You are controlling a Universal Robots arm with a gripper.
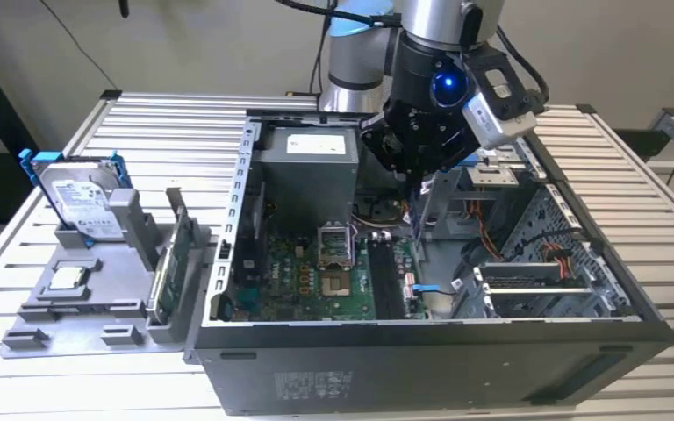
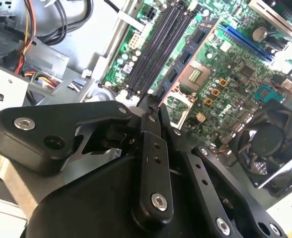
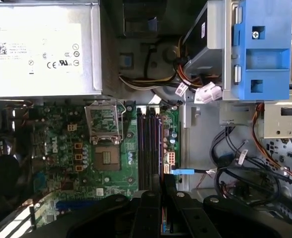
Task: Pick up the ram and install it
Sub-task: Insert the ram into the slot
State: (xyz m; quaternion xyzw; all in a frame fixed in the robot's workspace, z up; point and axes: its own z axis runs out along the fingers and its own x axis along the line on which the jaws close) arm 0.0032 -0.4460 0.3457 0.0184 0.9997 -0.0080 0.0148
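1. While my arm hangs over the open computer case (image 1: 431, 368) on the bench (image 1: 653, 237), the claw (image 1: 421, 186) sits level with its open top, above the motherboard (image 1: 313, 281).
2. I see the ram (image 2: 154, 101) in the second wrist view as a long stick with black chips reaching out from the fingertips (image 2: 151, 124), so the claw is clamped on it.
3. From that view, the ram's tip appears past the CPU socket, near the blue slot; I cannot tell whether it touches that slot.
4. Through the first wrist view, those slots (image 3: 148, 148) run straight out from the claw (image 3: 162, 191), beside the CPU socket (image 3: 105, 124).
5. Off the exterior view's left, a grey holder (image 1: 91, 298) on the bench carries a hard drive in a blue frame (image 1: 80, 206) and an upright green card (image 1: 171, 263).
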